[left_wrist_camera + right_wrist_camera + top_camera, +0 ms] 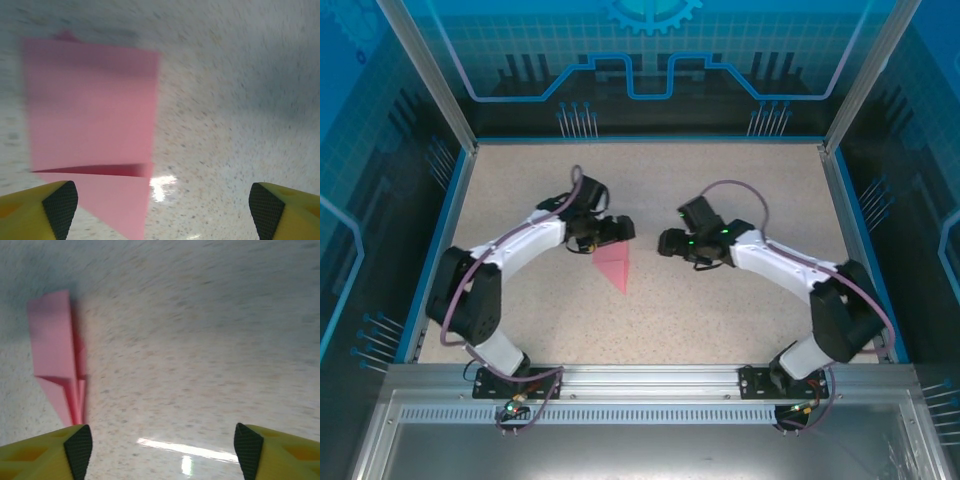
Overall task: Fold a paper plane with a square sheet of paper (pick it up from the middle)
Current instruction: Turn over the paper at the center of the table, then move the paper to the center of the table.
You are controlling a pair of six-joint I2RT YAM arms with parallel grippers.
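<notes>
Both arms bend at the elbow and reach inward over the table [720, 320]. The left gripper [616, 231] hangs at the wide end of the paper plane [613, 265], which lies flat mid-table. Its jaws are spread and empty. The right gripper [664, 243] faces it from nearby, also spread and empty.

We see a speckled beige desk [720, 320]; a pink paper plane [613, 266] lies flat just left of the desk's middle.

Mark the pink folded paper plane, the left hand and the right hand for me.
pink folded paper plane [614, 265], top view, middle of its folded body.
left hand [163, 202], left wrist view, midway between its fingertips.
right hand [163, 445], right wrist view, midway between its fingertips.
</notes>
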